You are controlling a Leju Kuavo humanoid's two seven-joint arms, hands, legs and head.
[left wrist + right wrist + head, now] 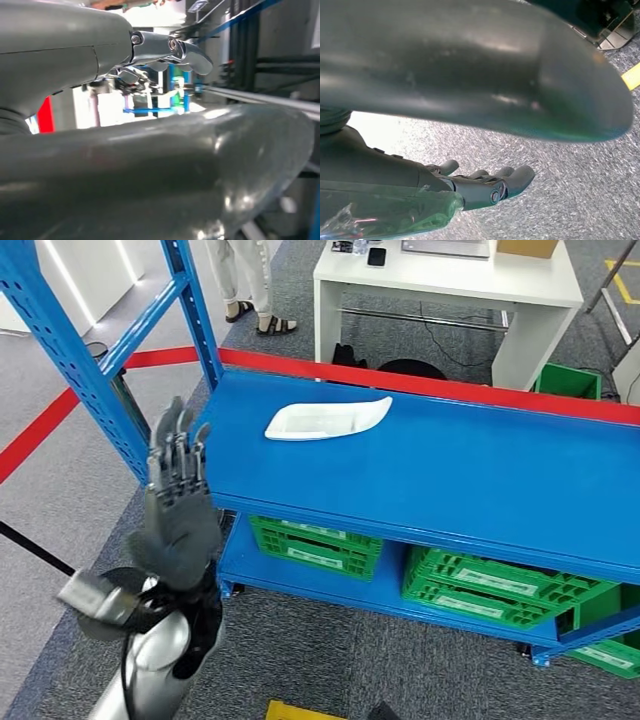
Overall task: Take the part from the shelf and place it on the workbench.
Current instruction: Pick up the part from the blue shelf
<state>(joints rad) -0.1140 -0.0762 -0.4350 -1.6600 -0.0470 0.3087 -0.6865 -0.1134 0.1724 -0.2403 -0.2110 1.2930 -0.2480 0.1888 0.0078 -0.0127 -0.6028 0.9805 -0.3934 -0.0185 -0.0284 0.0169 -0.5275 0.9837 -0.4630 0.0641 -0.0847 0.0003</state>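
A white elongated plastic part (pixel 326 419) lies flat on the top of the blue shelf (pixel 453 480). My left hand (pixel 176 490) is raised at the shelf's left end, fingers straight and spread, holding nothing, well short of the part. The left wrist view shows the same hand (pixel 151 125) with its thumb and fingers (pixel 177 50) extended and nothing in them. My right hand (pixel 478 100) hangs over grey carpet, its fingers (pixel 501 182) extended and empty.
Blue uprights (pixel 83 370) frame the shelf's left end. Green crates (pixel 317 543) sit on the lower shelf. A white table (pixel 445 290) stands behind, and a person's feet (pixel 256 315) are at the back. A red barrier belt is stretched above the floor.
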